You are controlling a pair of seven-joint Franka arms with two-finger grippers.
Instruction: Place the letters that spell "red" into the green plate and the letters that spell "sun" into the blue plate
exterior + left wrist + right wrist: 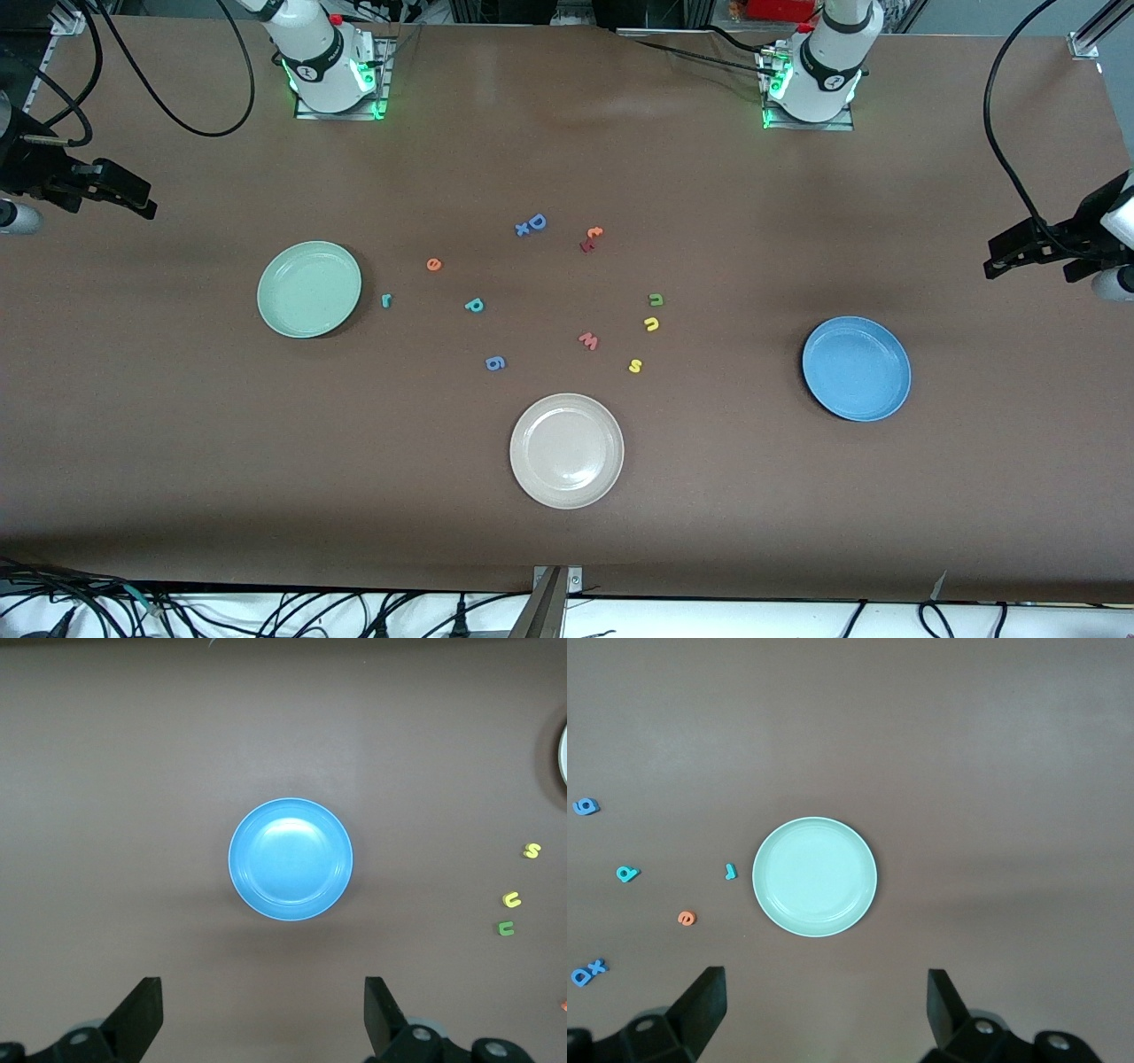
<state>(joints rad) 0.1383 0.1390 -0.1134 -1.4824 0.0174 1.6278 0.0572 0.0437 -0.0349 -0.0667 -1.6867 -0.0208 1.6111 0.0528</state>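
Front view is read as a clock face centred on the scattered letters, and the task is judged to be at its very start: nothing is held and both target plates are seen empty. Nearest the camera, at six o'clock, a beige-white plate (pixel 567 450) is found; it is not wanted. The blue plate (pixel 856 368) is placed at about four o'clock, toward the left arm's end. The "sun" letters are strung from five to three o'clock: the yellow s (pixel 634 365) nearest, then the yellow u (pixel 651 324), then the dark green n (pixel 656 299). A blue 6 (pixel 495 362) and a red w (pixel 588 340) lie among them and are to be left alone. At nine o'clock the teal d (pixel 474 305), read as a p, and the teal r (pixel 386 300) are seen, the r just beside the green plate (pixel 309 289); the orange e (pixel 433 264) is found at ten o'clock.

The left gripper (pixel 1005 259) is held over bare table at the left arm's end and the right gripper (pixel 133 193) over the right arm's end; on both, the jaws are spread wide with nothing between them.

For the next move a descent onto one flat, tiny letter is called for, the r or the s being judged handiest, with the fingertips brought close to the tabletop for a fine pinch
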